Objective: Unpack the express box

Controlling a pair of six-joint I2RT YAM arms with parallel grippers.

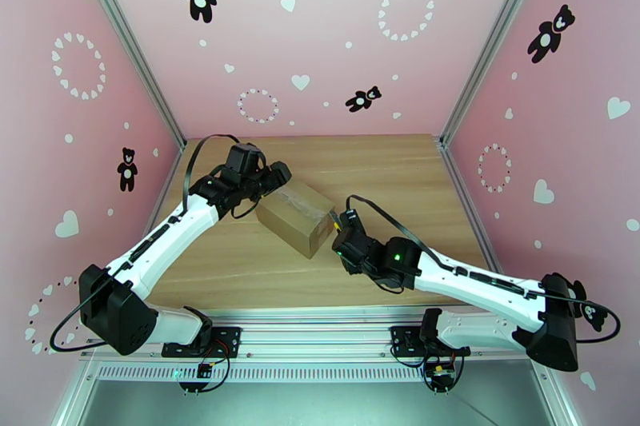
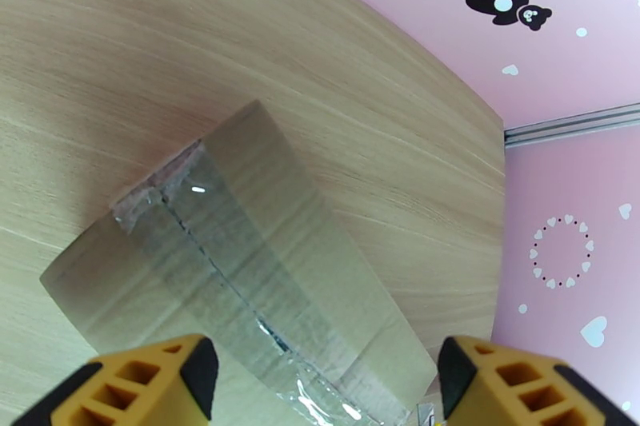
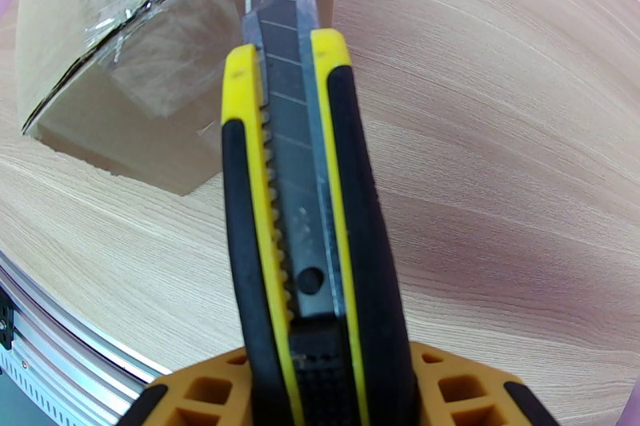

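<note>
**Cardboard box (image 1: 296,218) taped shut, knife (image 3: 292,204) at its end**

Brown and corrugated, the box lies near the middle of the wooden table (image 1: 400,172), its length running from 10 to 4 o'clock. It looks light and stiff, though its walls would likely dent under a hard squeeze. The clear tape (image 2: 240,276) along the top seam is glossy and slick, so the bare cardboard sides seem the better hold. The left gripper (image 2: 324,380) hangs at the 10 o'clock end, jaws wide apart. The right gripper (image 3: 320,396), at 4 o'clock, is clamped on the yellow-and-black knife, its segmented steel blade (image 3: 276,28) pointing at the box.
</note>
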